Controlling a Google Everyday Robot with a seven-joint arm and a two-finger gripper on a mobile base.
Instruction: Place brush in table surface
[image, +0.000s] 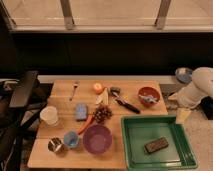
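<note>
Brush (125, 103) on counter (61, 95) beyond green tray's (131, 150) far edge, long axis diagonal, head away from tray, end effector (182, 115) wide open, empty, off tray's far-right corner

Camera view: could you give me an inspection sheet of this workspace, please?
Surface: wooden plank tabletop, crowded.
Job's things: black-handled brush lies on the tabletop, between grapes and red bowl.
Clutter: fork, orange fruit, white cup, blue sponge, carrot, purple bowl, blue cup, metal tin; green tray holding dark block.
Pincer: pincer beside the tray's far right corner, open, empty.
Cables: nothing seen.
Surroundings: dark wall behind, window above.
</note>
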